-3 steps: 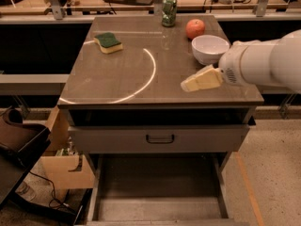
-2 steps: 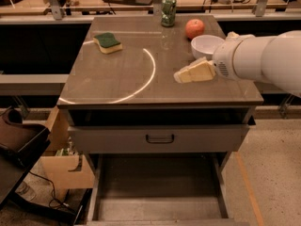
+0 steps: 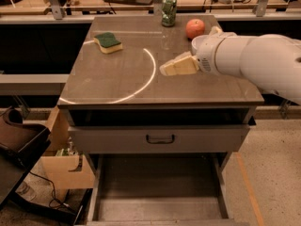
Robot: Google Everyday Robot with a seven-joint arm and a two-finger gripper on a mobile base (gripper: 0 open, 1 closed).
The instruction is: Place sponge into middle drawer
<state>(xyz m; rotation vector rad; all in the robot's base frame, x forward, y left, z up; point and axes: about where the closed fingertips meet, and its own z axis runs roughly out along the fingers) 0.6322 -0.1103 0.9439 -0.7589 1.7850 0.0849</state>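
The sponge (image 3: 107,42), dark green over pale yellow, lies on the far left part of the cabinet top (image 3: 117,79), inside a thin white arc. My gripper (image 3: 176,66) hangs over the cabinet top right of centre, pointing left, well to the right of the sponge and apart from it. The white arm (image 3: 254,62) comes in from the right. The middle drawer (image 3: 160,208) stands pulled out at the bottom of the view, and its grey floor is bare.
A grey drawer front with a dark loop handle (image 3: 160,139) sits above the open drawer. A red apple (image 3: 195,28) and a green can (image 3: 169,11) stand at the back of the top. A white bowl (image 3: 198,41) is mostly hidden behind the arm. Boxes and cables lie on the floor at left.
The gripper has moved left across the cabinet top, away from the bowl and toward the sponge. The sponge and drawer have not moved.
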